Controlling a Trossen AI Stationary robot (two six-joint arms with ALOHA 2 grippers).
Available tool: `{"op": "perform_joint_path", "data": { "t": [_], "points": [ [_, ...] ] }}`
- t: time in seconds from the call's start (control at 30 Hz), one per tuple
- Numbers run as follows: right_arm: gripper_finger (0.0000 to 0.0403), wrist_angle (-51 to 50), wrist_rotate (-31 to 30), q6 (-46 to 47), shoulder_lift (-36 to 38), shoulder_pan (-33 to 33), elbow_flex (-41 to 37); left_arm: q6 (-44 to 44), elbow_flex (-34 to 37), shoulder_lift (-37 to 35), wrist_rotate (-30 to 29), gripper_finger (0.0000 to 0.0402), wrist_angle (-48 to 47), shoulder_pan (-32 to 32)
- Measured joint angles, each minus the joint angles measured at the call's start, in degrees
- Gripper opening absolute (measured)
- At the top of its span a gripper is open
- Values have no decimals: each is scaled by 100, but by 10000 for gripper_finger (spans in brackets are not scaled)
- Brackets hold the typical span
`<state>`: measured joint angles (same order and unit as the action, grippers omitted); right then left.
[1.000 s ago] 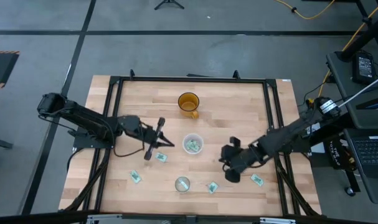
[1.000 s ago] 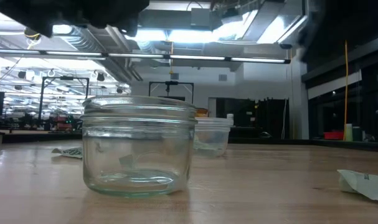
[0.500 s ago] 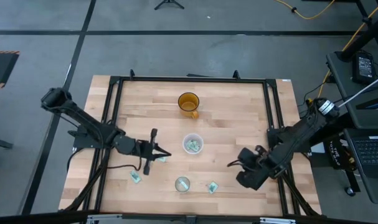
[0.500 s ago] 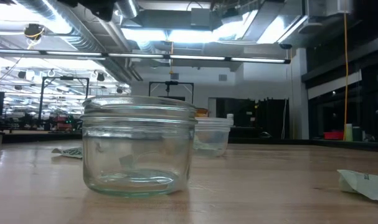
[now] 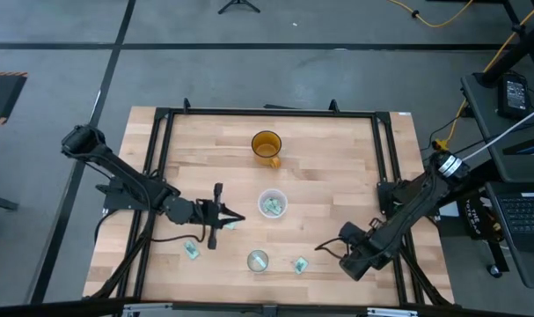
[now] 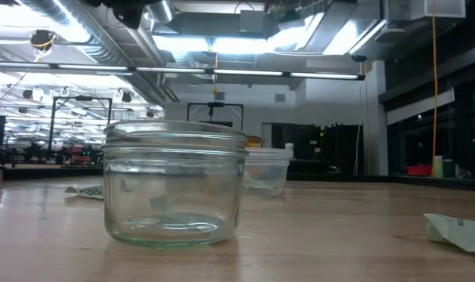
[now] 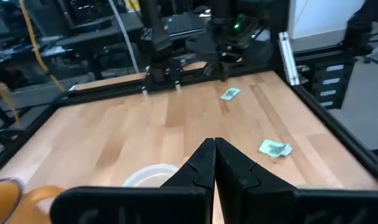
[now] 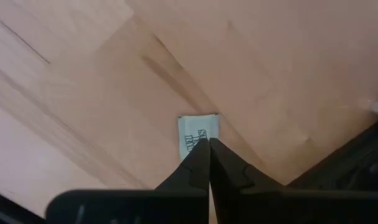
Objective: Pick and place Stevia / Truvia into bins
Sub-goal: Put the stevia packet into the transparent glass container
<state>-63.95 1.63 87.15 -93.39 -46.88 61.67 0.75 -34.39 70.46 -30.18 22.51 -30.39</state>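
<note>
— Where are the Stevia sachets found, and how much is done?

— Some green and white paper is seen inside the wider bin (image 5: 271, 205), in the middle of the table (image 5: 337, 158). What looks like one sachet is seen through the glass of the smaller bin (image 5: 258, 261), at the near edge. Loose sachets are lying on the wood: one at the near left (image 5: 190, 251), one just beside the left gripper (image 5: 234, 217), and one to the right of the smaller bin (image 5: 299, 263). One more sachet (image 8: 192, 127) is shown in both wrist views. So the task is judged to be partly done, with at least four sachets left to place. The orange cup (image 5: 267, 147), on the far side, is not used.

— How are the grippers held?

— The right gripper (image 8: 203, 142) is lowered at the near right of the table. Its fingers are pressed together, and the tips are held above the edge of that sachet. The paper is not pinched. The left gripper is also closed, to the left of the wider bin, and nothing is seen between its fingers.
</note>
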Motion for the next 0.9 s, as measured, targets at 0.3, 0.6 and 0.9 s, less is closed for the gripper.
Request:
{"op": "perform_joint_path", "data": {
  "t": [0.3,0.6,0.9],
  "points": [
    [20,358,-70,323,-2,-218,0,0,-362,579,698,3,-51,-37],
    [112,410,-308,1351,-122,-735,-2,-138,-402,738,885,3,-57,-314],
    [179,405,-330,1768,-596,-937,-6,-258,-405,738,881,2,-45,-709]
  ]
}}
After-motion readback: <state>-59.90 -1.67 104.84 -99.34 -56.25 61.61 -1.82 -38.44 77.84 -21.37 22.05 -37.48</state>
